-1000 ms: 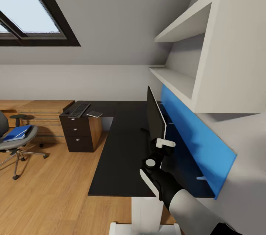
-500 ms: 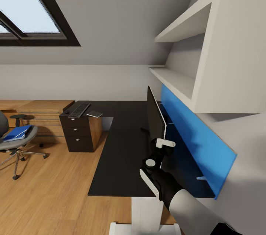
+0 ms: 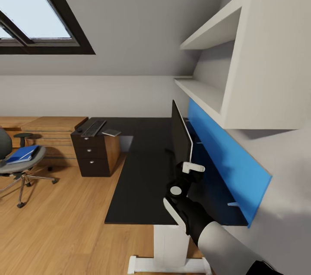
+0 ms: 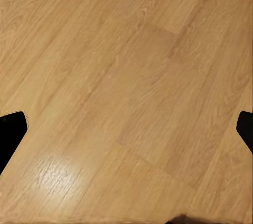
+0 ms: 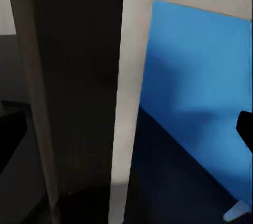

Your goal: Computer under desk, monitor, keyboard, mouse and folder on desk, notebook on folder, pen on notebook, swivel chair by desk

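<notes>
Looked down over a black L-shaped tabletop (image 3: pixel 142 171) in the attic bedroom. Found the monitor (image 3: pixel 181 137) upright on the right part of it, seen edge-on, just in front of a blue wall panel (image 3: pixel 224 154) and below white shelves (image 3: pixel 203 93). Found the right gripper (image 3: pixel 190 167) raised at the monitor's near edge. In the right wrist view, saw that gripper (image 5: pixel 126 132) spread wide, with the monitor (image 5: pixel 79 103) and its pale edge standing between the two dark fingertips (image 5: pixel 10 134); could not tell any touch on either side.

Found the left gripper (image 4: pixel 126 129) spread as well, holding nothing, with bare wood floor (image 4: pixel 132 50) beyond it.

At the far left end of the tabletop, above a three-drawer unit (image 3: pixel 95 154), noted the keyboard (image 3: pixel 93 128) lying flat. Noted the notebook (image 3: pixel 111 132) just to the right of it, apart from it. Made out a small dark lump, likely the mouse (image 3: pixel 79 129), close by the keyboard's left side, too small to be sure of. Could not pick out the pen.

Spotted the swivel chair (image 3: pixel 17 165) far left on the floor (image 3: pixel 65 223), well apart from the tabletop, with the blue folder (image 3: pixel 21 153) lying on its seat. Saw a low oak cabinet (image 3: pixel 47 130) along the far wall behind the chair, and a skylight (image 3: pixel 34 20) in the sloped wall above.
</notes>
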Robot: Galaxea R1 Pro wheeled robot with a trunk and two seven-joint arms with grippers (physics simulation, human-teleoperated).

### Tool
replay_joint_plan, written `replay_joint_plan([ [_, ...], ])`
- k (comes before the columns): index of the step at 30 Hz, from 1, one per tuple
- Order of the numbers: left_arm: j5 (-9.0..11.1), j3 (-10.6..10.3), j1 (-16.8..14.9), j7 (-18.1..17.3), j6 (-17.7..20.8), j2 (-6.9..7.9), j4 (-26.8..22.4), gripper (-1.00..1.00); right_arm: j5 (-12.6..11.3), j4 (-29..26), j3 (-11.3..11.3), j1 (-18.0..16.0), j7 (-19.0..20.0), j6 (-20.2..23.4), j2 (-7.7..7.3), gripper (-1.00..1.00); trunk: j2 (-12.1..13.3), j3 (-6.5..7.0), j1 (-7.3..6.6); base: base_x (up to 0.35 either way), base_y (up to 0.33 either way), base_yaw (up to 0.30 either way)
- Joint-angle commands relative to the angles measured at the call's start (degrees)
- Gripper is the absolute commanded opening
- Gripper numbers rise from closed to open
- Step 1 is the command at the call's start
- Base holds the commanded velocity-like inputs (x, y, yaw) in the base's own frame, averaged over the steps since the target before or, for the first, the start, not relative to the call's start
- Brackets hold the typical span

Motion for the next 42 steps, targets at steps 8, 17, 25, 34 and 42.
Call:
replay_joint_plan([
  [8,0.41,-0.48,0.04,0.46,-0.13,0.08,-0.14,1.0,-0.54,0.01,0.25,-0.1,-0.26,-0.39,0.0,1.0,-0.07,-0.08,-0.02,-0.32,0.0,0.0],
  [17,0.41,-0.48,0.04,0.46,0.01,0.08,-0.14,1.0,-0.58,0.07,0.31,-0.1,-0.19,-0.45,0.0,1.0,-0.07,-0.08,-0.02,-0.332,0.001,0.0],
  [25,0.48,-0.48,0.04,0.46,0.07,0.08,-0.13,1.0,-0.61,0.11,0.5,-0.06,0.1,-0.52,0.0,1.0,-0.07,-0.08,-0.02,-0.326,0.1,0.0],
  [34,0.46,-0.64,0.04,0.38,0.3,0.08,1.4,1.0,-0.61,0.34,0.57,-0.09,4.96,-0.64,0.0,1.0,-0.07,-0.08,-0.02,-0.289,0.203,0.0],
  [42,0.27,-0.9,0.04,0.29,4.77,-1.25,2.96,1.0,-0.61,16.21,0.24,-0.03,14.96,-7.42,0.0,1.0,-0.07,-0.08,-0.02,-0.195,0.253,0.0],
])
